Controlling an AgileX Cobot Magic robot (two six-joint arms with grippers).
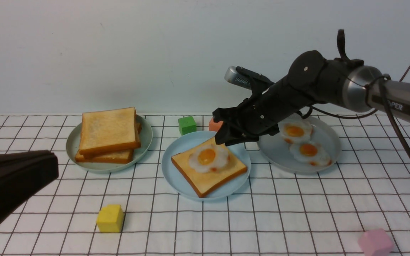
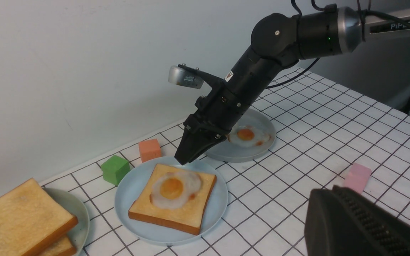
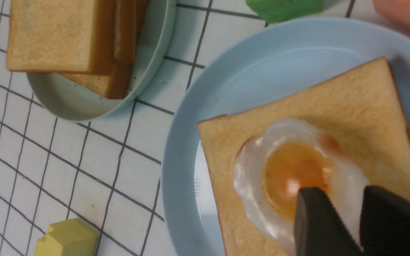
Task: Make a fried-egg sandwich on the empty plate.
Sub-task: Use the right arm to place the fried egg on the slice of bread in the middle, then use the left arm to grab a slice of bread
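The light sky-blue plate (image 1: 171, 175) sits mid-table. On it lies one toast slice (image 1: 210, 177) with a white, orange-yolked fried egg (image 1: 208, 157) on top, uncovered. My right gripper (image 1: 222, 140) hovers just above the far edge of this toast. Its jaws are slightly apart and hold nothing. The right wrist view shows the egg (image 3: 287, 170) through the gap of the right gripper (image 3: 340, 193). My left gripper (image 1: 53, 167) is held high at the left, jaws together and empty. It also shows in the left wrist view (image 2: 319, 193).
A toast stack (image 1: 108, 129) sits on a pale grey-green plate (image 1: 145, 137) at the back left. A grey plate (image 1: 276, 151) with two fried eggs (image 1: 299, 140) sits at the right. Green (image 1: 187, 124), orange (image 1: 215, 124), yellow (image 1: 110, 218) and pink (image 1: 375, 241) blocks lie around.
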